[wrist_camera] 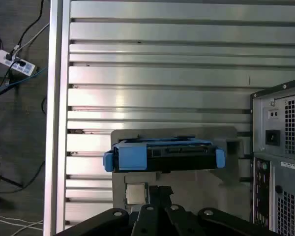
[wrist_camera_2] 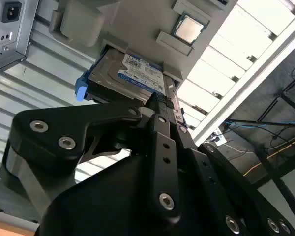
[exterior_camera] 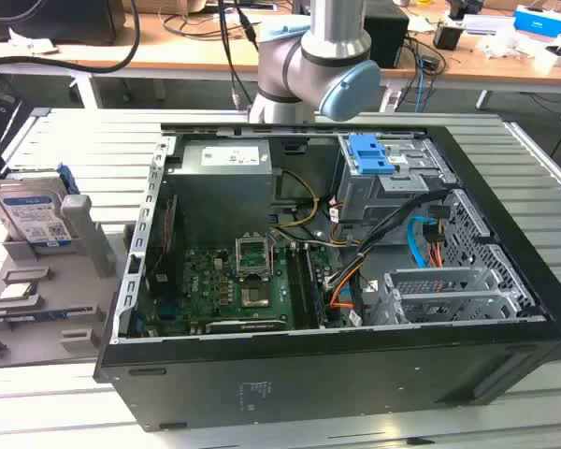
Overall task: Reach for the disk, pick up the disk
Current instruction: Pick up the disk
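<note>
Slatted surface (wrist_camera: 157,59), disk (wrist_camera: 162,155) standing in holder (wrist_camera: 201,182); my pincer (wrist_camera: 161,189) clenched, empty, so I'd square on its blue edges.

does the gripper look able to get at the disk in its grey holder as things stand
Probably yes. The disk stands in its grey holder, outside the computer case. In the second wrist view the gripper sits right by the disk, with nothing between them, so the way looks free.

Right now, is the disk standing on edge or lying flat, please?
On edge: the disk stands in a slot of the grey holder.
</note>
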Robot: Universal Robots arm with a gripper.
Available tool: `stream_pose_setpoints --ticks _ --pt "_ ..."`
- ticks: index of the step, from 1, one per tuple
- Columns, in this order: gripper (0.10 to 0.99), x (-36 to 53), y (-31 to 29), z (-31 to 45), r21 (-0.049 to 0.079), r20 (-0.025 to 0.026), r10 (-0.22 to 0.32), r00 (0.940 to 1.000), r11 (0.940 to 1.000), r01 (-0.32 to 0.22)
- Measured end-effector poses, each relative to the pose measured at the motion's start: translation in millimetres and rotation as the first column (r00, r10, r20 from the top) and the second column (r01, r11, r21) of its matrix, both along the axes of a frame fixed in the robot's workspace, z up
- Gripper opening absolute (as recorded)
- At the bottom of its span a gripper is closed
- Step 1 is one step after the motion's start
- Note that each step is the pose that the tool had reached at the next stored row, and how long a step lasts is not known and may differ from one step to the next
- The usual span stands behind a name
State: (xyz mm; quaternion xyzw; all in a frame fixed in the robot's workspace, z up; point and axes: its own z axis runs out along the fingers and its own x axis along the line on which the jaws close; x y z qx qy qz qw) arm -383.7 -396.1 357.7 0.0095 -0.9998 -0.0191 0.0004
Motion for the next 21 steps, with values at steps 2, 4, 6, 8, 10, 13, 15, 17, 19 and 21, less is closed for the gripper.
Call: stream_pose_setpoints --ticks 2,4,6,8,10,13,15,17,19,21 --pt "0.106 0.0 0.0 0.0 0.001 0.0001 0.038 0.9993 0.9993 -0.038" --pt "0.106 0.0 0.0 0.0 0.001 0.0001 0.100 0.9950 0.9950 -0.100" --pt "0.106 0.0 0.0 0.0 0.001 0.0001 0.154 0.9881 0.9881 -0.154" --pt "0.106 0.0 0.0 0.0 0.001 0.0001 0.195 0.9808 0.9808 -0.195" --pt "0.106 0.0 0.0 0.0 0.001 0.0001 0.237 0.9716 0.9716 -0.237" --pt "0.106 0.0 0.0 0.0 0.001 0.0001 0.343 0.9394 0.9394 -0.343" --pt "0.106 0.0 0.0 0.0 0.001 0.0001 0.386 0.9226 0.9226 -0.386" --pt "0.106 0.0 0.0 0.0 0.001 0.0001 0.412 0.9112 0.9112 -0.412" --pt "0.106 0.0 0.0 0.0 0.001 0.0001 0.445 0.8958 0.8958 -0.445" --pt "0.106 0.0 0.0 -0.1 0.001 0.0002 0.481 0.8765 0.8765 -0.481"
